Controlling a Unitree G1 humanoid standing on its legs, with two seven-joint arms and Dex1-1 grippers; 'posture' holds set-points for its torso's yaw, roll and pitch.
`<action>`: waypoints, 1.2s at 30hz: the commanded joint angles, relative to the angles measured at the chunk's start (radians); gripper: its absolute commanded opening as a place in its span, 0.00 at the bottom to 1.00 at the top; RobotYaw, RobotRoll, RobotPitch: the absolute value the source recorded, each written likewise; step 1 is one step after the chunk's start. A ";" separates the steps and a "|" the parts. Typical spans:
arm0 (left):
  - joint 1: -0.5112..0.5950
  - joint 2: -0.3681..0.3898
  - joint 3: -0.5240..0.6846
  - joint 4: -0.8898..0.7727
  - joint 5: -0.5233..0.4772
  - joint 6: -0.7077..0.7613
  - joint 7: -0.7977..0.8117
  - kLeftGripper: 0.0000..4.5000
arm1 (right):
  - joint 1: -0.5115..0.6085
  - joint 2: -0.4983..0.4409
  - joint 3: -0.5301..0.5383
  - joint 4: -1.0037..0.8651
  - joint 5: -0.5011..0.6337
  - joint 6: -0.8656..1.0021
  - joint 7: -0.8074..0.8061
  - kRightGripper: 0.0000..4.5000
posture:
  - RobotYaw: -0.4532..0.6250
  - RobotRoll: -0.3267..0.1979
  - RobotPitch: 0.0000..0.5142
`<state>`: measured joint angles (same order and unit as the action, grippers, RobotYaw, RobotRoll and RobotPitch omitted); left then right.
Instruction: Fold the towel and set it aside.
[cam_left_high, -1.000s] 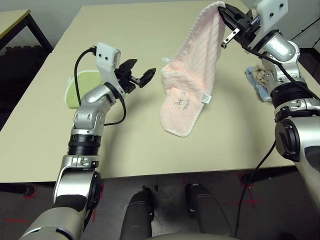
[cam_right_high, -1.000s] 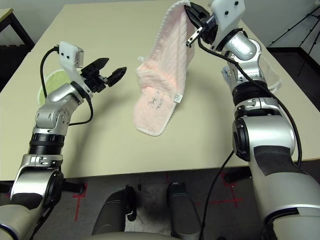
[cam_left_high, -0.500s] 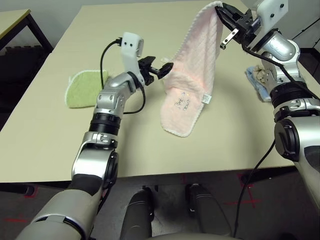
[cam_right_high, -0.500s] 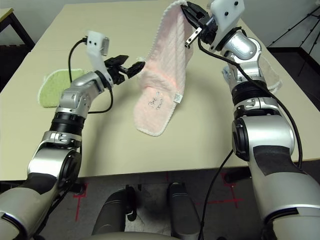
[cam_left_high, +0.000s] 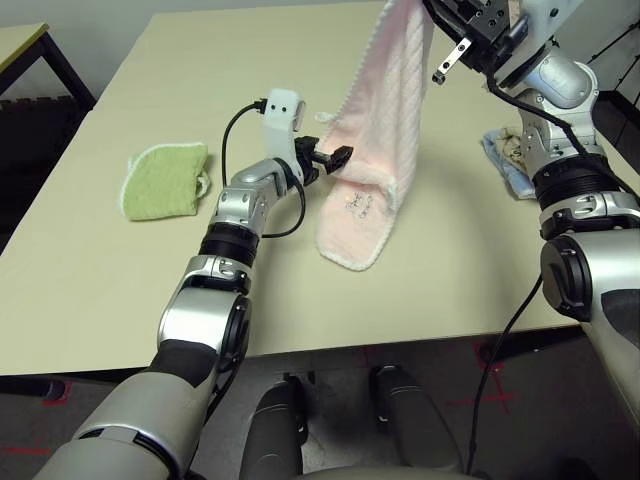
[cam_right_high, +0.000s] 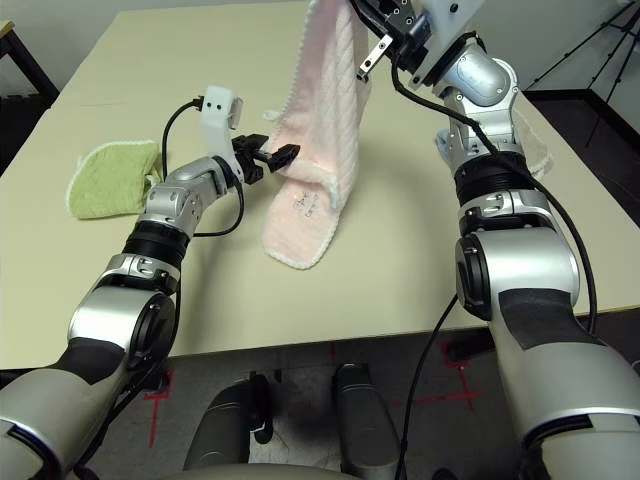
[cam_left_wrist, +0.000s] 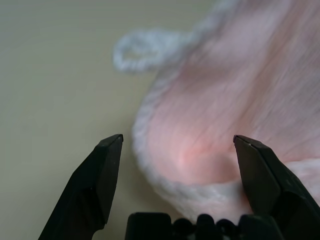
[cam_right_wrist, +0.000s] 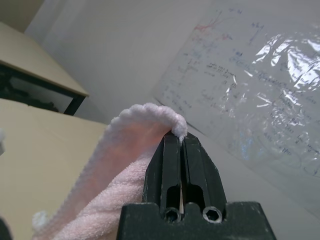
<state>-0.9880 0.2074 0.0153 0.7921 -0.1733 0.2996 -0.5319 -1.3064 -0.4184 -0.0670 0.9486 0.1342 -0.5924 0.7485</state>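
Up above the table (cam_left_high: 120, 270), the towel (cam_left_high: 385, 130) hangs by 1 corner — pale pink terry, white stitching along its edges, draping in a long fold down to the tabletop. Its lowest rounded edge (cam_left_high: 350, 262) lies on the wood near the table's front, and a dark embroidered mark (cam_left_high: 358, 203) shows on the lower part. A small white loop (cam_left_wrist: 145, 50) sticks out from the side edge, seen close in the left wrist view.

At the top, the right gripper (cam_right_wrist: 180, 142) is clamped tight on the towel's uppermost corner; in the right wrist view the 2 black fingers press together with the white-stitched edge pinched between their tips. The right arm reaches high over the table's far right part.

Lower down, the left gripper (cam_left_high: 333, 155) is at the towel's hanging side edge, about midway down the cloth. Its fingers (cam_left_wrist: 100, 175) stand wide apart, and the left wrist view shows a bulge of the pink edge between them, close to the gripper's base — whether the cloth touches the fingers I cannot tell.

Further out, a green cloth (cam_left_high: 165, 180) lies flat on the table's left side, well apart from the towel. A beige-and-blue cloth bundle (cam_left_high: 505, 160) sits near the right edge, partly behind the right arm. Between the green cloth and the towel the tabletop is bare, as is the strip along the front edge and the far half of the table behind the hanging cloth.
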 joint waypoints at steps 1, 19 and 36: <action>0.096 0.042 -0.018 -0.098 0.024 0.027 -0.022 1.00 | -0.034 -0.026 -0.027 0.004 0.004 -0.002 -0.019 0.01 | 0.28 0.62 0.26; 0.427 0.183 0.136 -0.700 -0.090 0.381 0.057 1.00 | 0.007 -0.018 -0.027 0.031 -0.008 0.021 -0.019 0.01 | 0.33 0.62 0.27; 0.574 0.044 0.154 -1.078 -0.284 0.698 0.196 1.00 | 0.005 -0.011 -0.021 0.041 -0.023 0.018 -0.013 0.01 | 0.35 0.62 0.29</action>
<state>-0.4221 0.2517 0.1766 -0.2825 -0.4564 0.9990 -0.3520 -1.3067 -0.4275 -0.0922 0.9840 0.1179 -0.5723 0.7300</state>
